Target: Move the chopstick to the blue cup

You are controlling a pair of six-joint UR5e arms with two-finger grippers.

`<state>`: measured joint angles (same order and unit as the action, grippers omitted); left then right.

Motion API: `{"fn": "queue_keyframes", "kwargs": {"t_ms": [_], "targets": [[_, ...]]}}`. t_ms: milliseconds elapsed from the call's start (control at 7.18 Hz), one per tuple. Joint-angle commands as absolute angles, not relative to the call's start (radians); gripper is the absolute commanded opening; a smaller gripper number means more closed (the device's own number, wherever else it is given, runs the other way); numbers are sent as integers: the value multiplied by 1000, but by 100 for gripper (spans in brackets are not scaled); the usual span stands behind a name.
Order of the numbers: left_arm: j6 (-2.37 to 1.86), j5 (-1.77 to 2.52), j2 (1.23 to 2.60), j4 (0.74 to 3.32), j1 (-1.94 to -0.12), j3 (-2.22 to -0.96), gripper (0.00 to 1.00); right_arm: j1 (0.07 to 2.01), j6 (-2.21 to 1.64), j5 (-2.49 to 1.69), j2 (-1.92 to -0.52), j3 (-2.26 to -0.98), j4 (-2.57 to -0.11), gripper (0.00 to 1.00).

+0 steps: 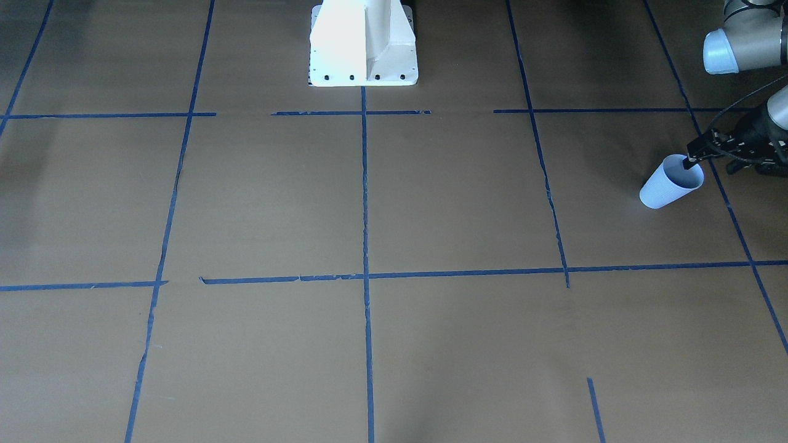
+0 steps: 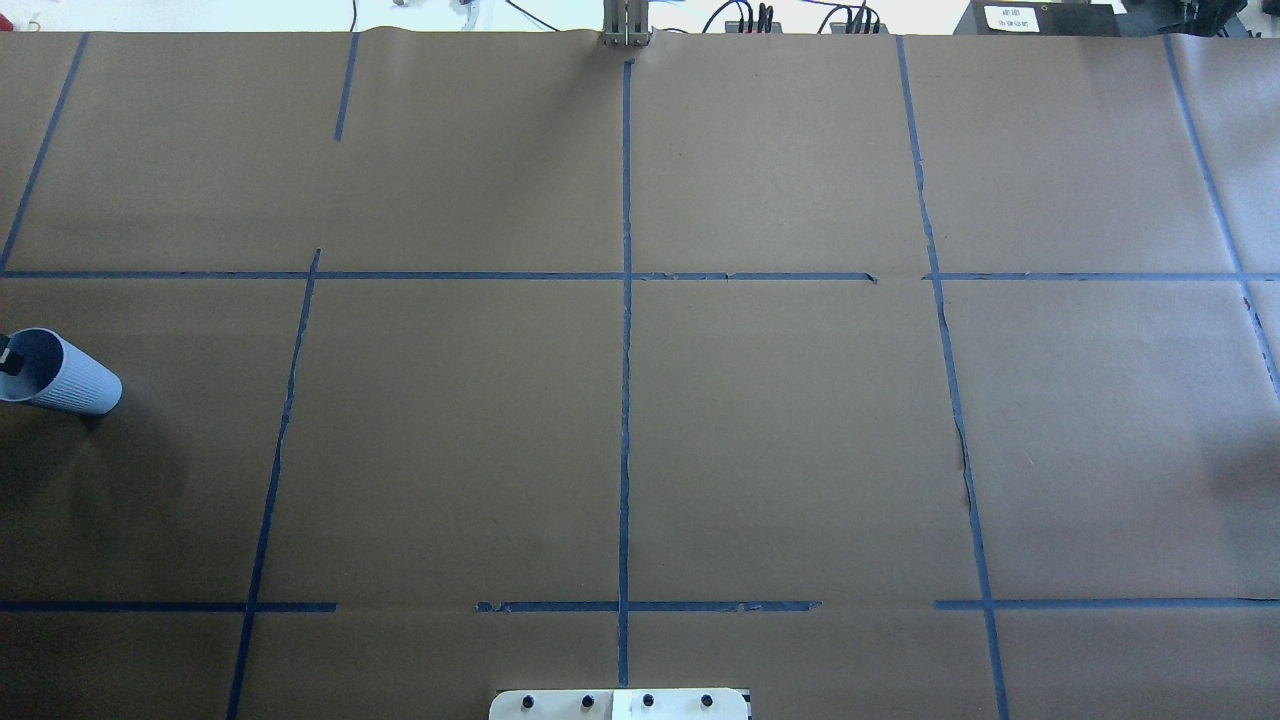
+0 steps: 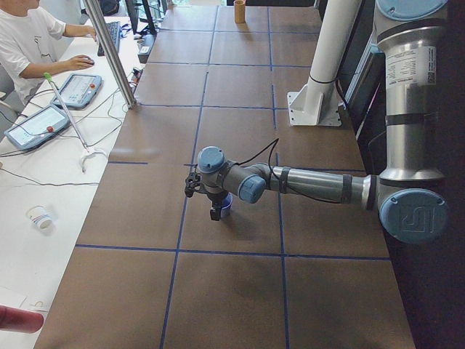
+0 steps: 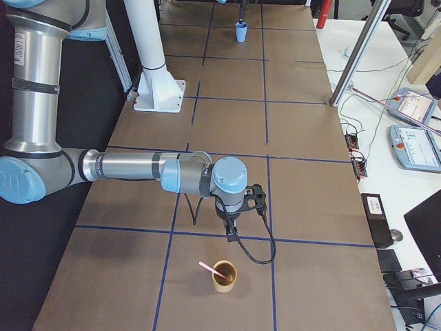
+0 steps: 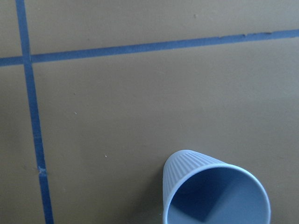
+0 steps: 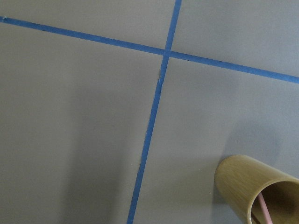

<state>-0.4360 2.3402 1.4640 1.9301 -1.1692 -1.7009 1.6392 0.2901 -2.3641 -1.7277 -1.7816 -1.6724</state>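
The blue cup (image 1: 670, 183) stands upright near the table's left end, also seen as the cup (image 2: 62, 378) and from above as the cup (image 5: 216, 191); its inside holds nothing. My left gripper (image 1: 691, 162) hangs at its rim with a black fingertip over the mouth; whether it grips the rim is unclear. The pinkish chopstick (image 4: 209, 267) leans inside a tan bamboo cup (image 4: 224, 276) at the table's right end, where the chopstick (image 6: 263, 210) shows in the wrist view. My right gripper (image 4: 231, 233) hovers just beside that cup; it is open.
Brown paper with blue tape lines (image 2: 625, 400) covers the table. The white robot base (image 1: 363, 46) stands at mid-table. A person sits at a side desk (image 3: 43, 109) with tablets and cables.
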Motion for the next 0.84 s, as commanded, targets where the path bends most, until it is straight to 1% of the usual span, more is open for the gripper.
{"fn": "queue_keyframes", "kwargs": {"t_ms": [0,139,279,418,557,697], "targets": [[-445,2335,1471,1959,-1151,-1660,92,1638,290,-2375,-1729,-1781,-1672,100],[-446,2335,1471,1959,-1149,-1658,75,1638,291,-2375,-1729,-1779,-1672,100],[-446,2335,1471,1959,-1141,-1658,54,1640,291,-2375,-1729,-1779,-1672,100],[-448,2335,1471,1959,-1135,-1658,29,1640,291,-2375,-1729,-1779,-1672,100],[-449,2341,1471,1959,-1134,-1660,7,1640,290,-2376,-1729,-1781,-1672,100],[-452,2345,1476,1959,-1134,-1672,0,1638,290,-2376,-1729,-1781,-1672,100]]}}
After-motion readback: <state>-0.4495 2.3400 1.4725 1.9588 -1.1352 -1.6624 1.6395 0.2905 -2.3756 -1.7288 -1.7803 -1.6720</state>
